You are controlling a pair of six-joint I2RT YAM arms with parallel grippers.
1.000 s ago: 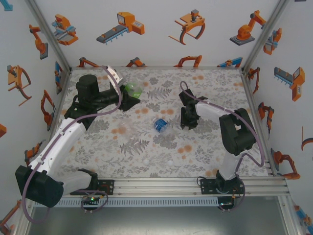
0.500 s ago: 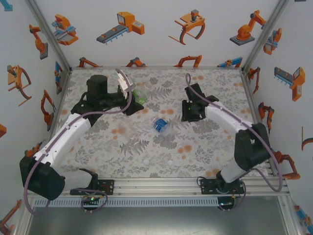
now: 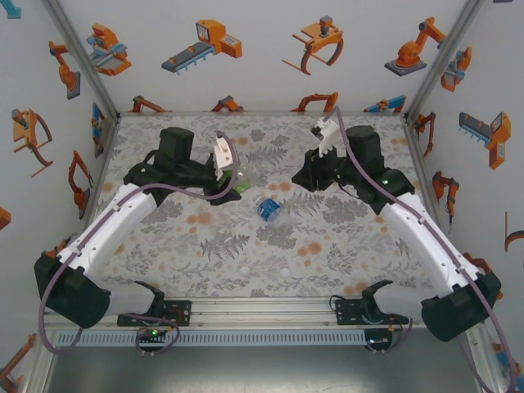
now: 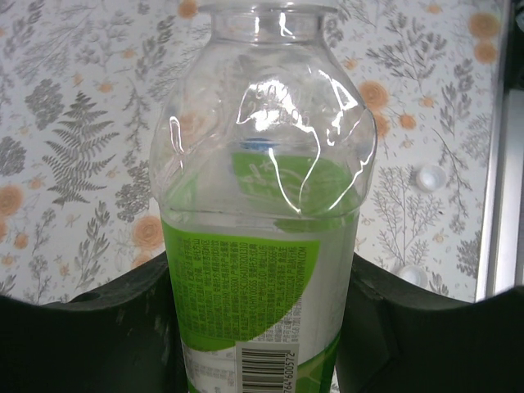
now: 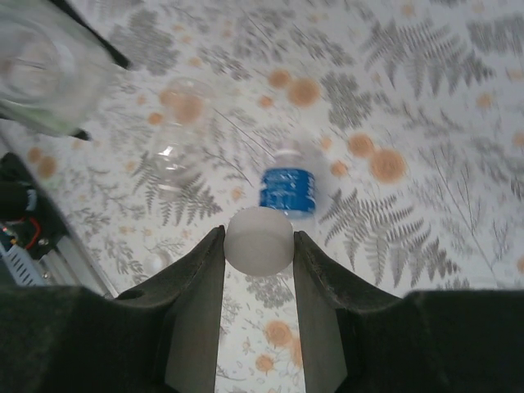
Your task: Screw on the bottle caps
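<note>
White cap [image 5: 259,240] sits pinched between the two fingers [image 5: 196,286] of my right pincer [image 5: 259,237], its round face turned to the wrist camera. In the top view this right pincer [image 3: 306,178] hangs above the table [image 3: 344,237], at about 1 o'clock from the blue-label bottle [image 3: 268,208], which lies on its side near the middle of the flowered cloth. My left pincer [image 3: 232,183] is at about 10 o'clock from that same bottle, and it is pressed onto the green-labelled bottle [image 4: 260,246], one finger on each side of the label. The neck of this bottle is open, with no cap on it. In the right wrist view a plain clear bottle [image 5: 176,143], rather blurred, lies at 10 o'clock from the blue-label one, near to it. Two loose caps [image 3: 244,268] rest on the table at about 6 o'clock from the blue-label bottle, close to the near edge and a little apart from each other.
</note>
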